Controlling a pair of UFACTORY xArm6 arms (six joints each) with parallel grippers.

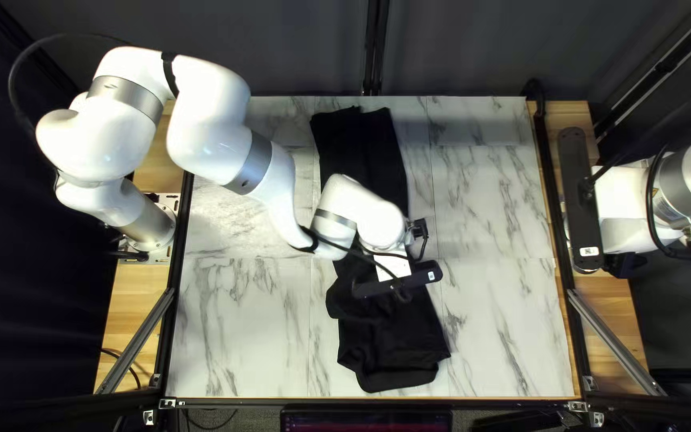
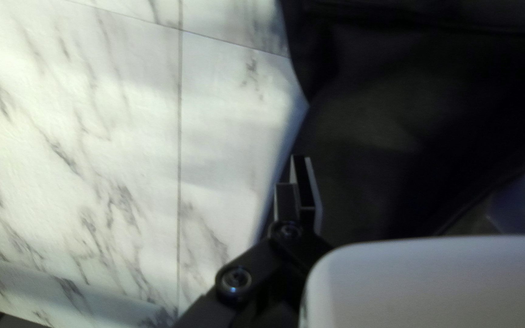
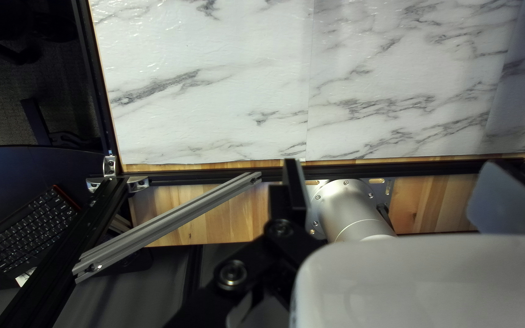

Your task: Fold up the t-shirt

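The black t-shirt (image 1: pixel 397 344) lies as a long, narrow strip from near the table's far edge to near its front edge, with wrinkles in its lower part. My left gripper (image 1: pixel 397 280) is over that lower part in the top left view, its fingertips hidden there. Seen from the left wrist, the gripper (image 2: pixel 411 188) has its fingers apart above the dark cloth (image 2: pixel 396 115), one finger near the cloth's edge. At the right of the top left view, my right gripper (image 1: pixel 581 200) is off the cloth by the table's edge. Its wrist view shows the gripper (image 3: pixel 399 188) open and holding nothing.
My left arm (image 1: pixel 269 168) reaches across the marble-patterned table (image 1: pixel 497 320), hiding the shirt's middle. Dark rails (image 3: pixel 208 176) and a grey diagonal brace (image 3: pixel 171 222) border the table. A keyboard (image 3: pixel 28 228) stands beyond the frame.
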